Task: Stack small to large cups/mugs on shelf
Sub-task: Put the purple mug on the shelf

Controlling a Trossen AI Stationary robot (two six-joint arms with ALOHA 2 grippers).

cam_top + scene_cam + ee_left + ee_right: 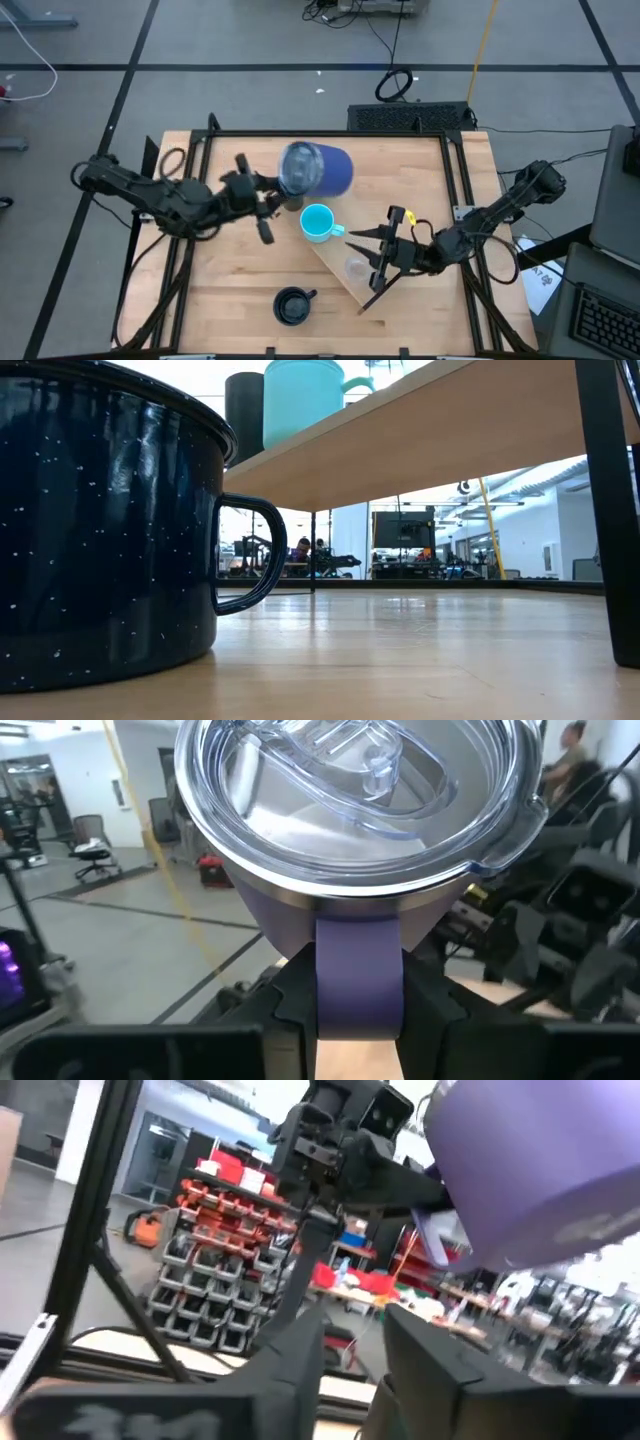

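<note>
My left gripper (278, 192) (358, 1020) is shut on the bluish-purple tumbler (322, 170) (360, 810), held in the air over the table's far middle. The tumbler's clear lid (350, 780) faces back toward the left arm. The cyan mug (317, 222) (305, 395) and the black cup (243, 405) stand on the light-wood shelf (335, 262) (420, 440). The clear glass cup (356, 267) stands on the shelf too. The navy mug (291, 305) (100, 530) rests on its base on the table, near the near edge. My right gripper (365, 270) (355, 1370) is open beside the shelf's right side. The green cup is out of view. My left gripper pinches the tumbler's purple handle (358, 975) between its two fingers, coming level from the table's left side. The tumbler is lifted clear and tipped over, lid toward the arm and base toward the table's right (345, 172).
The shelf lies slantwise across the table's middle, raised on dark brackets (610, 510). Black frame rails (455, 200) run along the table's sides. There is bare wood (230, 290) at the near left. Beyond the table are a workshop, red parts bins (230, 1190) and people far off.
</note>
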